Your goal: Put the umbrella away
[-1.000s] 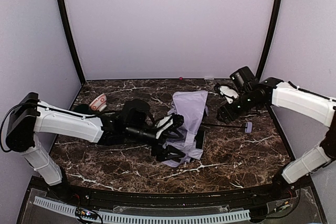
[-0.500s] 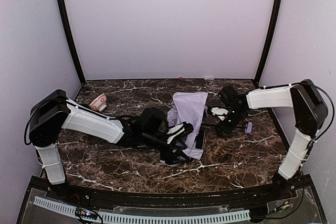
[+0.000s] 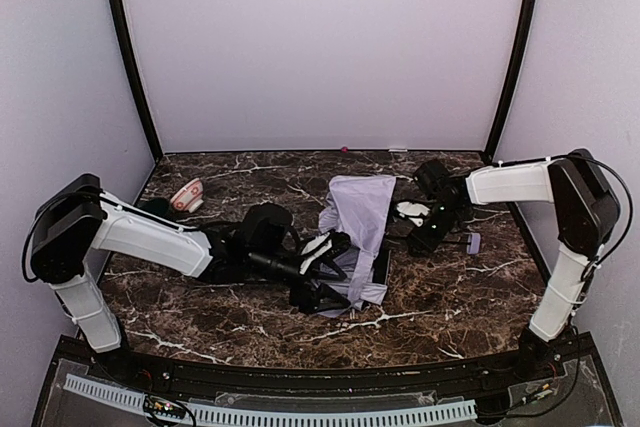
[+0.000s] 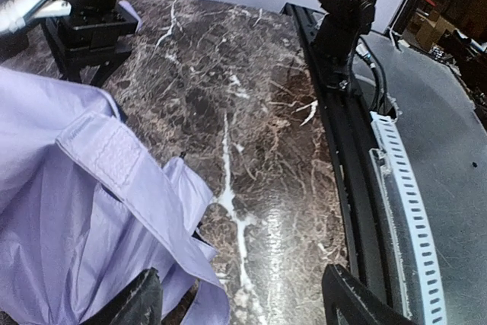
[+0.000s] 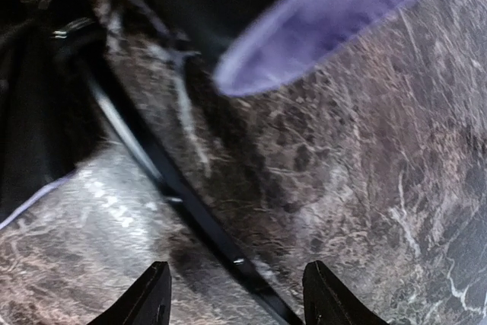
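Note:
The umbrella lies collapsed in the middle of the marble table, lavender canopy crumpled, black underside showing at its near edge. Its thin black shaft runs right to the small lavender knob. My left gripper is open at the canopy's near left edge; in the left wrist view the fabric and its strap lie by the left finger, with bare table between the fingers. My right gripper is open and low over the shaft; in the right wrist view the shaft runs diagonally between the fingers.
A red-patterned bowl lies at the back left of the table. Lavender walls close in the back and sides. The black front rail and the right arm's base show in the left wrist view.
My right gripper came down and left from the back right until it was over the shaft. My left gripper pushed right into the canopy, then drew back slightly. The canopy shifted a little.

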Controlling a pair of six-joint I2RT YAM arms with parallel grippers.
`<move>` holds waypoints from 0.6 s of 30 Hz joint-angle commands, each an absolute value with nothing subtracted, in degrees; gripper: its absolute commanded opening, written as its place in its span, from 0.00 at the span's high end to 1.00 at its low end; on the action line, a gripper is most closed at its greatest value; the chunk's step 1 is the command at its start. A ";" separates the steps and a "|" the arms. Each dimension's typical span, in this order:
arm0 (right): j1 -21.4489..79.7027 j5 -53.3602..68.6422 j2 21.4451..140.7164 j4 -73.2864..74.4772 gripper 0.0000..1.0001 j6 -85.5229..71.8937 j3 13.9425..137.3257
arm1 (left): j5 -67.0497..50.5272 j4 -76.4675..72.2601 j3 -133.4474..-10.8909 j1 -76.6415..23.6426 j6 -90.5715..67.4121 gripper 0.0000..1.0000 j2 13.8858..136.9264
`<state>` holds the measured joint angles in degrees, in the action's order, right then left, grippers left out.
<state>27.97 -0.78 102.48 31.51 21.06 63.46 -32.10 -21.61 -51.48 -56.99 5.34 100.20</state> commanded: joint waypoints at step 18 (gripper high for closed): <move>22.68 4.12 103.89 26.76 0.15 26.00 63.65 | -32.45 -30.06 -58.44 -55.90 -1.40 0.30 109.77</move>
